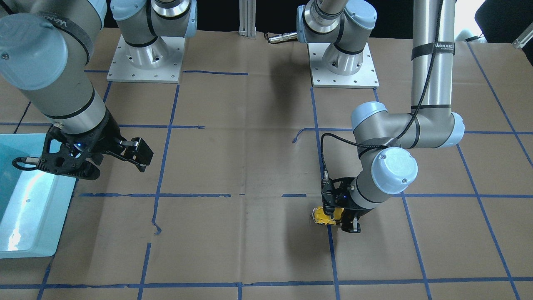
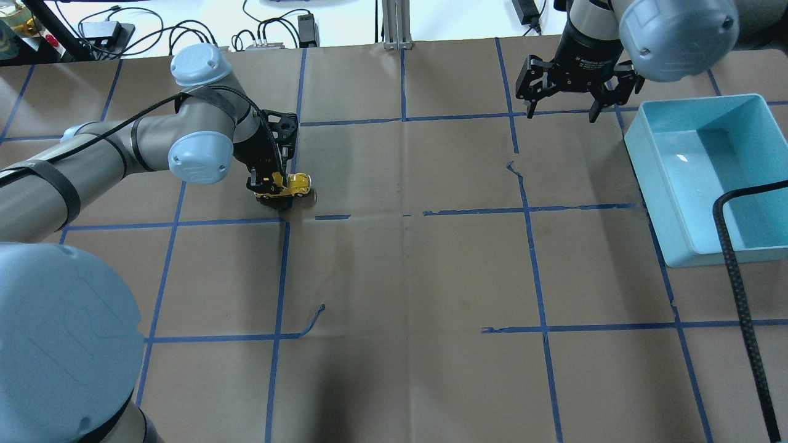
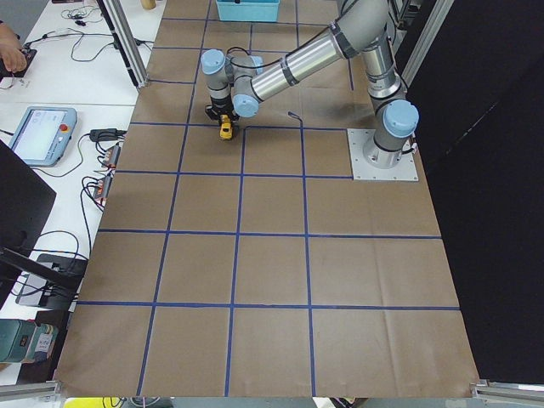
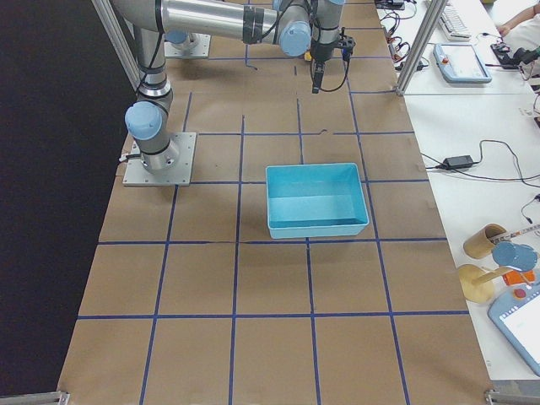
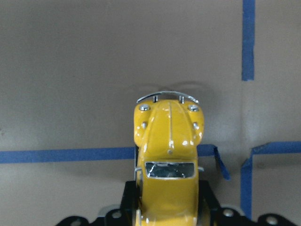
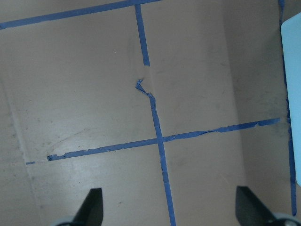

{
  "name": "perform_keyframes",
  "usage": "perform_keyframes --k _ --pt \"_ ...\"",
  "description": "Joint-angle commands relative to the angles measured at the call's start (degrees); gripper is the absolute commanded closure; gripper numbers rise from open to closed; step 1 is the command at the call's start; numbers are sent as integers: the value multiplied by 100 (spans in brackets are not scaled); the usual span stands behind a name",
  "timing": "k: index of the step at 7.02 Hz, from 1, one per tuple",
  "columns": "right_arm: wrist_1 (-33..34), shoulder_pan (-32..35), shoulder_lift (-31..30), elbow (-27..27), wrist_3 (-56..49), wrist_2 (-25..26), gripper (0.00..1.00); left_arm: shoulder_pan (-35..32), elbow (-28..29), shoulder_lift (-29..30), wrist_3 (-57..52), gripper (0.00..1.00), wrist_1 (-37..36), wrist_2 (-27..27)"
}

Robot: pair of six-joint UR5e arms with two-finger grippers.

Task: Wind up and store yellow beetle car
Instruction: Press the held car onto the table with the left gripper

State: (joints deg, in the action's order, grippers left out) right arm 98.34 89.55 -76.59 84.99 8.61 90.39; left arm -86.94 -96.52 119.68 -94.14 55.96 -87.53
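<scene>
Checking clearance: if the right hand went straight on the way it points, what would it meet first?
The right hand would likely meet the paper-covered table near a blue tape crossing; the blue bin lies off to its side.

Yellow beetle car: glossy, rounded, silver front bumper, dark windscreen. Level, wheels down, toward far edge of tabletop; rear clamped in left gripper jaws.

The car is cut off at the wrist view's bottom edge; overhead, the left hand covers its rear.
</scene>
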Motion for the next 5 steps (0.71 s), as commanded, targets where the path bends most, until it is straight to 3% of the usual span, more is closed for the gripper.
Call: perform_keyframes --k 1,5 --pt "9 -8 -5 -8 -8 -13 0 1 19 56 18 99 -6 -9" --pt "9 -8 -5 -9 18 -22 0 10 -16 108 19 99 -85 -80"
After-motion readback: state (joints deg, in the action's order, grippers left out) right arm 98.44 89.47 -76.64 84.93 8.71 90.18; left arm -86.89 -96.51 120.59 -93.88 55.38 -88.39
